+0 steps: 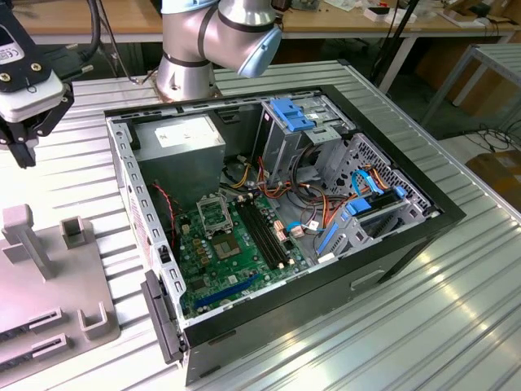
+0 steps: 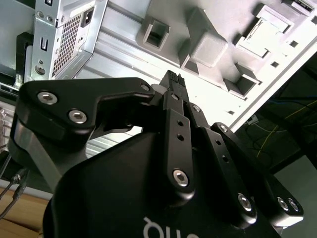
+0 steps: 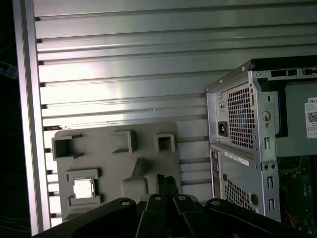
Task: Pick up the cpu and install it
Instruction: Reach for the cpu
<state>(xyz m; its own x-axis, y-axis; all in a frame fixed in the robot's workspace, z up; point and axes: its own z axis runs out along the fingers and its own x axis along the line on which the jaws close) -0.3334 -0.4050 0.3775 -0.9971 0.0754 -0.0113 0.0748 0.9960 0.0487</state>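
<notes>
Gripper (image 1: 24, 153) hangs at the exterior view's far left, above the table and clear of everything. In both wrist views its fingers (image 3: 162, 183) look pressed together with nothing between them. The viewing angle could mask a thin gap at the tips, so I log it as clenched and empty.

The cpu (image 3: 83, 189) lies flat, silver face up, in a square recess of the grey tray (image 3: 114, 161). It is untouched, so the pick is not yet made.

Key relation, first wrist view: with the case (image 3: 237, 148) taken as 3 o'clock from the fingertips, the cpu sits at about 9 o'clock. It is well apart from them, with the tray's raised post (image 3: 134, 178) between. The cpu is square, so it has no long axis, and its edges run parallel to the tray's edges.

Exterior view, from the gripper: tray at about 6 o'clock, case at about 4 o'clock. The socket (image 1: 213, 216) sits on the green board inside the case, well apart from gripper and cpu.
</notes>
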